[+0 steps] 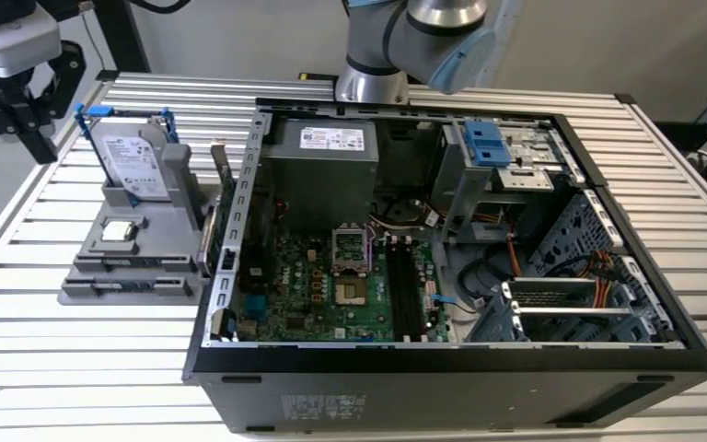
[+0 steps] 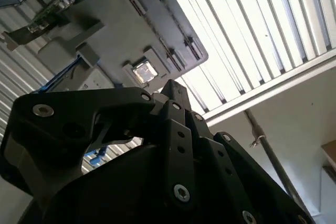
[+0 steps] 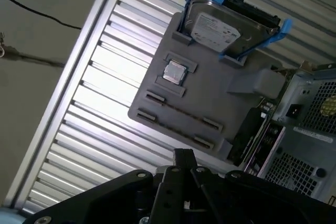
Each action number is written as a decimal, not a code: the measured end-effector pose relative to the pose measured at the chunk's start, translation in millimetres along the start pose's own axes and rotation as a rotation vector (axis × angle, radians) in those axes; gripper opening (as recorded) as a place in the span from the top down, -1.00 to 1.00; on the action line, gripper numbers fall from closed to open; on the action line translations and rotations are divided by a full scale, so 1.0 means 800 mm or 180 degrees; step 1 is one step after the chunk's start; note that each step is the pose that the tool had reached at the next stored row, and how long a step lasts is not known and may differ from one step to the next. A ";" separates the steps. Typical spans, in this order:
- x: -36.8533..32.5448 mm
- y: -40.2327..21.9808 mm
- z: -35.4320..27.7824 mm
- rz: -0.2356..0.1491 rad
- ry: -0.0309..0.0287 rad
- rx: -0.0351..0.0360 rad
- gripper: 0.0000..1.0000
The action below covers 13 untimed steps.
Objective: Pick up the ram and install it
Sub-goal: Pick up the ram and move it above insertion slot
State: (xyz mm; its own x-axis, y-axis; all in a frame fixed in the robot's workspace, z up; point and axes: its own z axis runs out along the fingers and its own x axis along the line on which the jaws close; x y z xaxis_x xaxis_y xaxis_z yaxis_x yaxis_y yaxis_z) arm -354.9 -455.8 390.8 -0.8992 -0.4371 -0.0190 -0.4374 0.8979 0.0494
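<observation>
Gripper (image 3: 184, 156), body cut off in both wrist views — jaws together, empty — near grey tray (image 3: 210, 98) holding hard drive (image 3: 216, 27).

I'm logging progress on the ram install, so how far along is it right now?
Done: nothing yet; the black memory slots in the computer case look unfilled. In hand: the gripper hangs at the exterior view's left, near the gray parts holder, apart from that case. Left: both pickup and install of the ram.
</observation>
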 end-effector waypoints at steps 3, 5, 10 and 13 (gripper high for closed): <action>-0.0025 -0.0012 0.0000 -0.0080 0.0004 -0.0001 1.00; -0.0046 -0.0022 0.0000 -0.0123 0.0006 -0.0002 1.00; -0.0058 -0.0028 0.0000 -0.0285 0.0014 -0.0006 1.00; -0.0058 -0.0028 0.0000 -0.0370 0.0018 -0.0007 1.00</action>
State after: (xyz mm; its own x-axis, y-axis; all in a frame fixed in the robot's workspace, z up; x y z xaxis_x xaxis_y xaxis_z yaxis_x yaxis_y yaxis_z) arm -349.7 -455.8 390.8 -0.8424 -0.5384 -0.0191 -0.5387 0.8411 0.0493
